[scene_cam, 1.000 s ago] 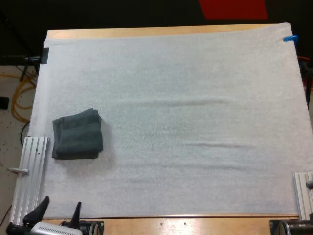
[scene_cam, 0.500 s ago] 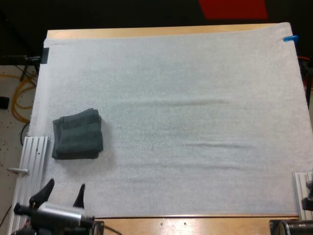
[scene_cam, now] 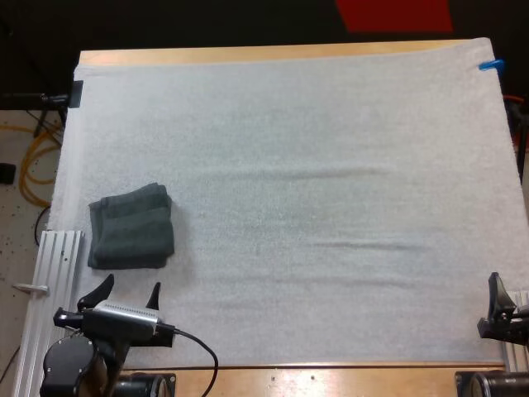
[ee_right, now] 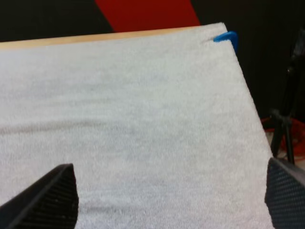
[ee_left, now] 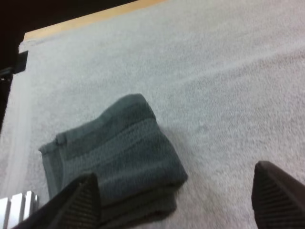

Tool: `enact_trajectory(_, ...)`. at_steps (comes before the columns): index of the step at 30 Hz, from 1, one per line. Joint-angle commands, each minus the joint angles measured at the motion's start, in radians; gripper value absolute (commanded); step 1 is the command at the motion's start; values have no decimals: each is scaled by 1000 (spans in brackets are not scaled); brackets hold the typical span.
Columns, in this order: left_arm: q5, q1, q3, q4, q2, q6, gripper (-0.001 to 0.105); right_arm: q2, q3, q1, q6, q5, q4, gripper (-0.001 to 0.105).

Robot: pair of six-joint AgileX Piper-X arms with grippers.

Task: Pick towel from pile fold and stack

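Both pairs of jaws stand wide apart, gripping nothing. The left gripper [scene_cam: 128, 291] hangs over the near left part of the white mat [scene_cam: 331, 207], just short of the folded towel [scene_cam: 131, 227] and clear of it, with a metal rail [scene_cam: 51, 285] close on its outer side. The towel lies near the mat's left edge as a compact dark grey-green stack, with bare mat running wide from it toward the far wooden table [scene_cam: 248, 55] edge and the right side. The right gripper [ee_right: 167, 193] sits at the mat's near right edge, its fingers [ee_right: 47, 195] spread over bare mat, well apart from the towel.
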Motion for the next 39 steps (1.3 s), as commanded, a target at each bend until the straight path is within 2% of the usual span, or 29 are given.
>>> enact_trajectory(1, 2, 0, -4, -27, -139, -11, 64, -39, 8, 0, -12, -9, -5, 78)
enact_trajectory(9, 2, 0, -4, -26, -139, -11, 64, -39, 58, 0, -12, -9, -13, 78)
enact_trajectory(20, 2, 0, -4, -26, -139, -11, 64, -39, 59, 0, -8, -7, -13, 78)
enact_trajectory(25, 2, 0, -4, -26, -139, -11, 64, -39, 59, 0, 17, 37, -13, 78)
enact_trajectory(39, 2, -25, -4, -26, -139, -11, 64, -39, 59, 0, 17, 38, -13, 78)
